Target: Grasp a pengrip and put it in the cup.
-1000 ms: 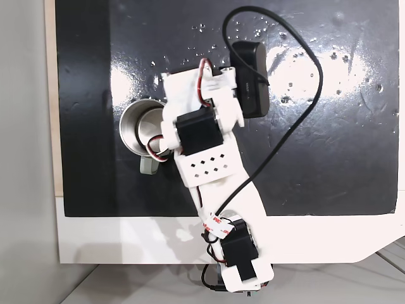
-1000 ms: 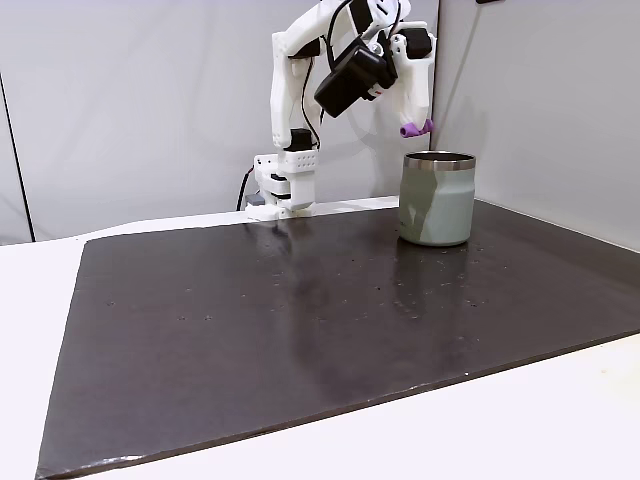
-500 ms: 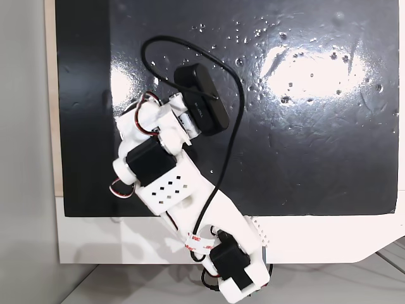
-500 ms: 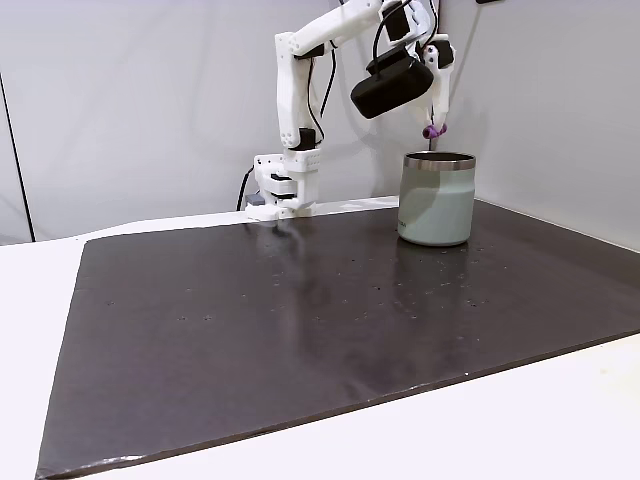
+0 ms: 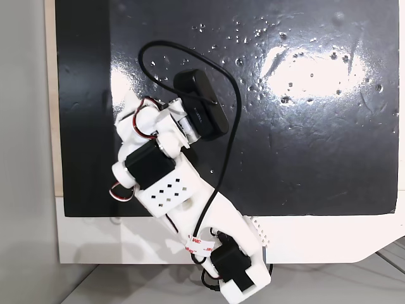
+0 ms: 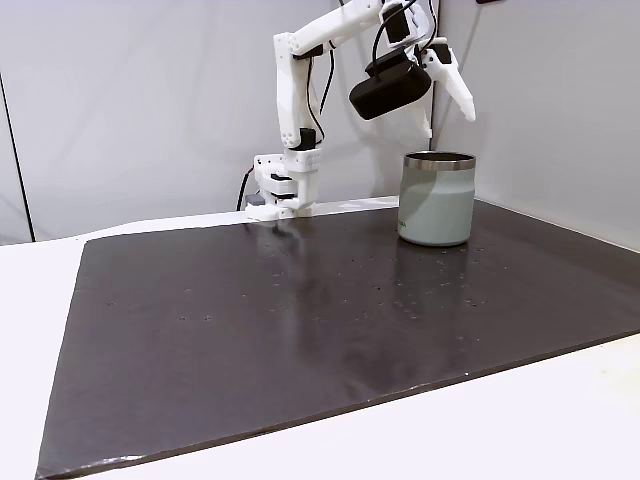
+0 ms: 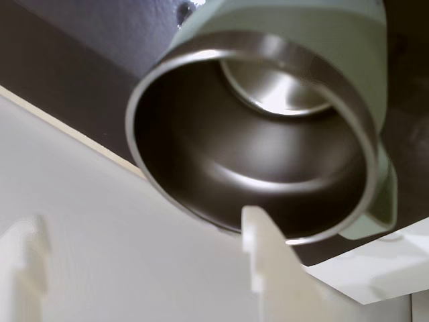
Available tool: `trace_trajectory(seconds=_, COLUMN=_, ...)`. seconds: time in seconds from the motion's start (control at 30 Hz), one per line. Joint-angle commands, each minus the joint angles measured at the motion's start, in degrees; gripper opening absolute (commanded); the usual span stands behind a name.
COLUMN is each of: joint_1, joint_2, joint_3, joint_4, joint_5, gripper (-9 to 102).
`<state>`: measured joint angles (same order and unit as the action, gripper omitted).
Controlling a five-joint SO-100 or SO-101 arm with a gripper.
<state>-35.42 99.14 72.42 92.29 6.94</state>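
Wrist view puts your gripper (image 7: pixel 144 251) at the bottom edge of the frame, its two white fingers (image 7: pixel 268 261) spread well apart with nothing between them. Directly beyond them, filling the centre and upper right, stands the cup (image 7: pixel 201 60), seen from above at a slant: steel rim, shiny interior, and a pale grey-green handle at the lower right. No purple shows inside the cup from this angle (the near wall hides part of the floor), so you cannot tell where the pengrip lies.

From the side fixed view, your gripper (image 6: pixel 450 100) hangs in the upper right of the frame, just above the cup (image 6: pixel 436 205), fingers splayed and apart from the rim. That cup stands upright on the dark mat (image 6: pixel 300 320), toward its far right portion.

Looking from the top-down fixed view, your arm (image 5: pixel 171 183) reaches from the bottom centre up toward the left middle of the mat (image 5: pixel 304 158), covering the cup's place.
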Motion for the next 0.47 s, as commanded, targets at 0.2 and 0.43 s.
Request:
trace_trajectory(seconds=0.2, joint_1=0.9, joint_2=4.5, joint_3=-0.8, joint_4=1.2, joint_5=-0.4, gripper=35)
trace_trajectory(seconds=0.43, joint_1=0.8, joint_2=4.7, joint_3=-0.9, joint_4=1.3, joint_5=-0.7, gripper=35)
